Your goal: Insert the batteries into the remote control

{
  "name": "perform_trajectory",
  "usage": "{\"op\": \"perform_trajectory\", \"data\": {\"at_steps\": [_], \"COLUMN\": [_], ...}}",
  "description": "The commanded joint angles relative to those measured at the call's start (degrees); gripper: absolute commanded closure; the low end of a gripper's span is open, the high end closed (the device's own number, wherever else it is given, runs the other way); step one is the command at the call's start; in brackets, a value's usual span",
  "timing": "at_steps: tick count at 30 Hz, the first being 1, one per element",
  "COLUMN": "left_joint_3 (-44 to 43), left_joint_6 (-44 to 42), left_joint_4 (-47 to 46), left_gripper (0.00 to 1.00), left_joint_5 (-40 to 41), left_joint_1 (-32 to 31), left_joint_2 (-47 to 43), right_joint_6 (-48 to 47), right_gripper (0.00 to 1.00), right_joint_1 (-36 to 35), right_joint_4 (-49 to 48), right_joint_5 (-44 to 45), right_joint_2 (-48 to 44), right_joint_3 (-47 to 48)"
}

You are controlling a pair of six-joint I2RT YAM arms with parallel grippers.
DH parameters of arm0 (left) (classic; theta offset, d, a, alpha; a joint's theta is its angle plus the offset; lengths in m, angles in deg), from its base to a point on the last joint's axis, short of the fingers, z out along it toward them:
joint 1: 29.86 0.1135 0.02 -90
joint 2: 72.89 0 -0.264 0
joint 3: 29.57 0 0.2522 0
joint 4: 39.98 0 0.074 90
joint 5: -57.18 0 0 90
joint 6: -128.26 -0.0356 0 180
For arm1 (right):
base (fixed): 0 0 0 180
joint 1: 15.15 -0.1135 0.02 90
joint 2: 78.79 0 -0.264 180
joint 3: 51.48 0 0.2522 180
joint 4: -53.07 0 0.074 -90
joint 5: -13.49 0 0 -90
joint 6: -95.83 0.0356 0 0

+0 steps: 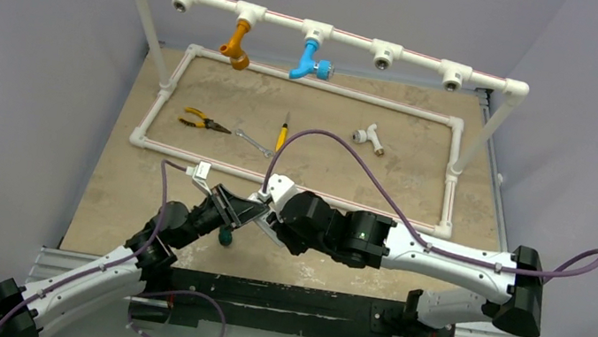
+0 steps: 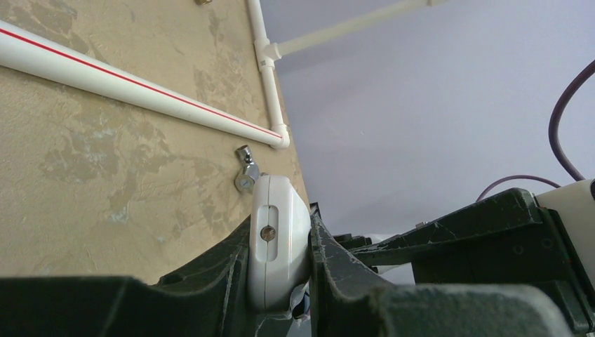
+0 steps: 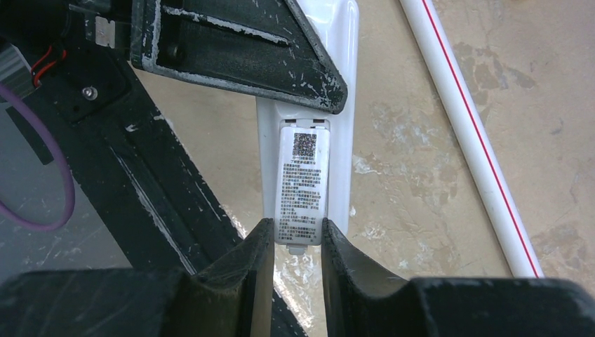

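The white remote control is clamped edgewise between my left gripper's fingers, held above the table. In the right wrist view the remote's back faces the camera. A flat white cover with a printed label lies over its bay, with its lower end past the remote's end. My right gripper is shut on that lower end. In the top view both grippers, left and right, meet near the table's front centre. The batteries are hidden.
A white pipe frame lies on the table, with a rack holding an orange tap and a blue tap. Pliers, a wrench, a yellow-handled screwdriver and a white tee lie inside. A silver fitting lies near a corner of the frame.
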Motion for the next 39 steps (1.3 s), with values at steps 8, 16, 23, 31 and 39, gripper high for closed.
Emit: {"op": "perform_trajectory", "data": {"at_steps": [8,16,23,31,39], "left_joint_3": [-0.29,-0.28,-0.28,-0.20,-0.20], "left_joint_6": [0.77,1.10,1.38,2.20,2.91], "left_joint_4": [-3.50,-3.46,-3.58,-4.22,-4.56], "left_gripper": [1.00,1.00,1.00,1.00,1.00], "left_joint_5": [-0.52,-0.86,-0.96,-1.70,-2.18], "left_joint_1": [-0.23,-0.23,-0.22,-0.21,-0.26], "left_joint_2": [-0.30,-0.46,-0.50,-0.33,-0.65], "right_joint_6": [-0.87,-0.99,-0.93,-0.91,-1.27], "right_gripper": [1.00,1.00,1.00,1.00,0.91], "right_joint_1": [-0.28,-0.33,-0.35,-0.32,-0.30], "right_joint_4": [-3.35,-3.27,-4.28,-5.27,-5.61], "right_joint_5": [-0.42,0.46,0.67,0.57,1.63], "right_joint_2": [0.55,1.19,2.22,3.22,3.15], "right_joint_3": [2.04,2.10,2.03,1.93,1.44]}}
